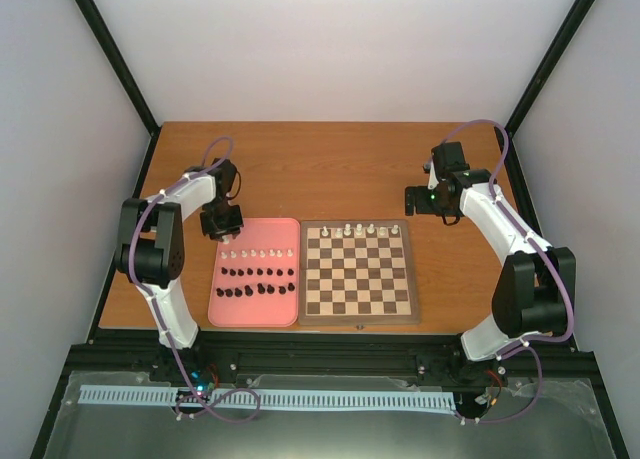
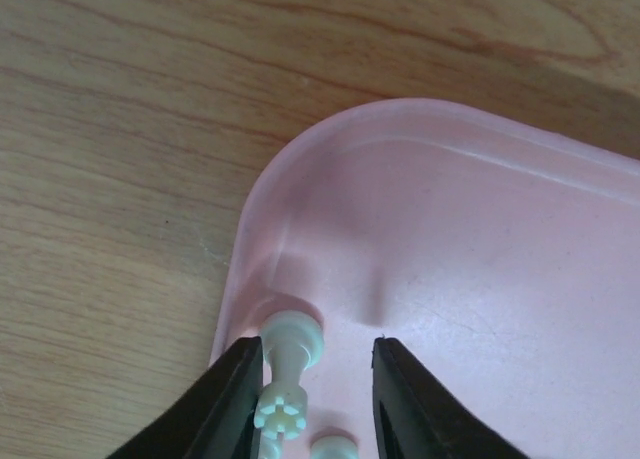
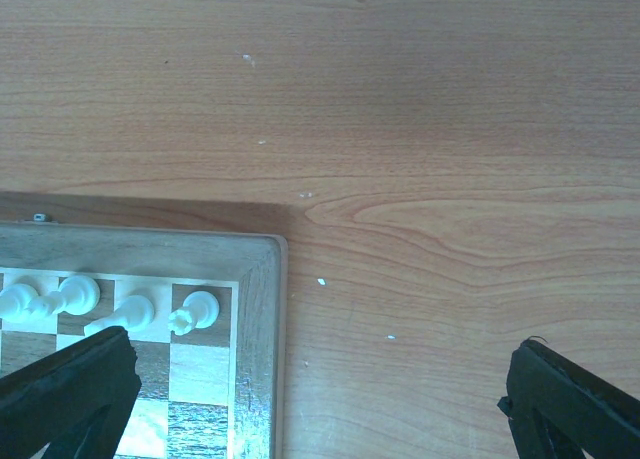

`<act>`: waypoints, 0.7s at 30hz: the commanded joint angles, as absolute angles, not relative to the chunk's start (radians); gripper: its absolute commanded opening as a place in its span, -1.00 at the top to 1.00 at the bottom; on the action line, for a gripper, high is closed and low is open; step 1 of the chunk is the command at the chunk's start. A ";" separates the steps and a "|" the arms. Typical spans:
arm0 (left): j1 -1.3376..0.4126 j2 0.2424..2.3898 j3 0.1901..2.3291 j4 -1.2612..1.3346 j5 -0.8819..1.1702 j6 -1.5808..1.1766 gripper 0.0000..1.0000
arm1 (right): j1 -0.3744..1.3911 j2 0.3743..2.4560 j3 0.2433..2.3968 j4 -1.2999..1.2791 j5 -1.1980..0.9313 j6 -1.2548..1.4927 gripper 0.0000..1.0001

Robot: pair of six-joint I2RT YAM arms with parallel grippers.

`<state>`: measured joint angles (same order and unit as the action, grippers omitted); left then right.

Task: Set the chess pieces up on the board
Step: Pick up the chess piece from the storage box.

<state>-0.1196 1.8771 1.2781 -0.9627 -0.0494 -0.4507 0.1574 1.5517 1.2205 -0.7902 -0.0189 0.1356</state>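
The board [image 1: 358,319] lies right of a pink tray [image 1: 255,226]. Several white chess pieces [image 1: 360,230] stand on the board's far row. More white pieces [image 1: 257,252] and two rows of black pieces [image 1: 257,282] stand in the tray. My left gripper [image 1: 222,227] is open over the tray's far left corner. In the left wrist view its jaws [image 2: 315,354] straddle a white rook [image 2: 288,374] that stands close against the left finger [image 2: 225,399]. My right gripper [image 1: 418,201] is wide open and empty [image 3: 320,379] over bare table, beside the board's far right corner [image 3: 255,359].
A second white piece [image 2: 333,446] stands just in front of the rook in the tray [image 2: 450,229]. A white rook [image 3: 195,311] sits on the board's corner square with other white pieces [image 3: 65,297] beside it. Black frame posts and grey walls enclose the wooden table [image 1: 330,169].
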 commanded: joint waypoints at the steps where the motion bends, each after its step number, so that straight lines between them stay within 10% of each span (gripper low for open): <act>1: -0.111 1.894 1.287 -0.955 -0.045 -0.446 0.42 | 0.148 1.532 1.218 -0.799 -0.011 0.126 -1.00; 21: -0.110 1.858 1.332 -1.012 -0.007 -0.433 0.94 | 0.149 1.537 1.208 -0.793 -0.013 0.130 -1.00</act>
<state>-0.1196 1.8812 1.2850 -0.9745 -0.0311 -0.4438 0.1574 1.5517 1.2194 -0.7906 -0.0162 0.1360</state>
